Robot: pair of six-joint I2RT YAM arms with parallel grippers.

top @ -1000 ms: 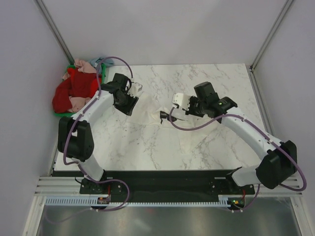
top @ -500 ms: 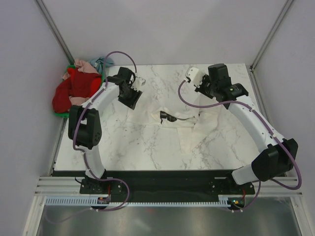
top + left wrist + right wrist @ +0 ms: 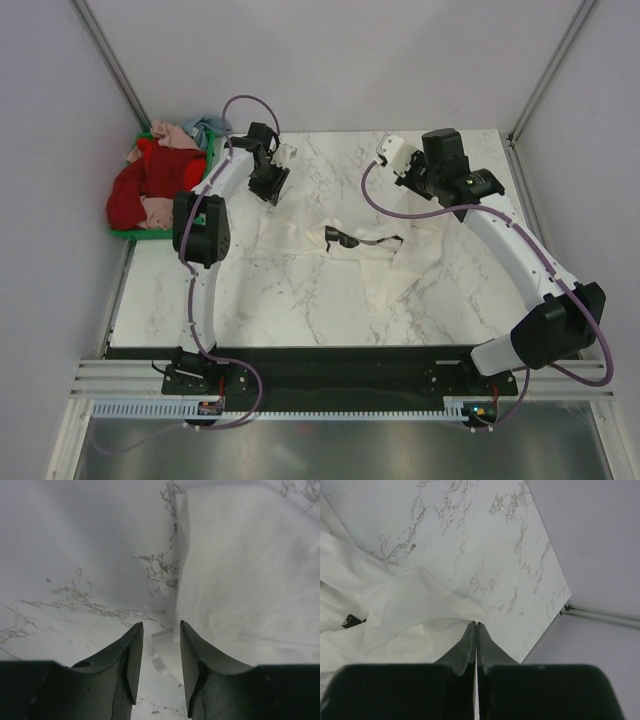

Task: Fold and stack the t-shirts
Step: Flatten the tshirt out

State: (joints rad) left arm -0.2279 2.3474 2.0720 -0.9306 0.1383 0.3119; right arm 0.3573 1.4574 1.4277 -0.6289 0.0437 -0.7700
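The cream-white t-shirt (image 3: 330,262) is being spread flat in the middle of the counter (image 3: 250,310). A fold is clamped in the right gripper (image 3: 476,625). The left gripper (image 3: 161,630) is held apart over the shirt's left edge, which probably needs pinching next. Since the earlier frame both arms have moved toward the back of the counter.

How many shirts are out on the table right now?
1: the cream shirt, spread out in the middle, one edge pinched in the right fingers. The others sit heaped in the crate at far left; more may be hidden there.
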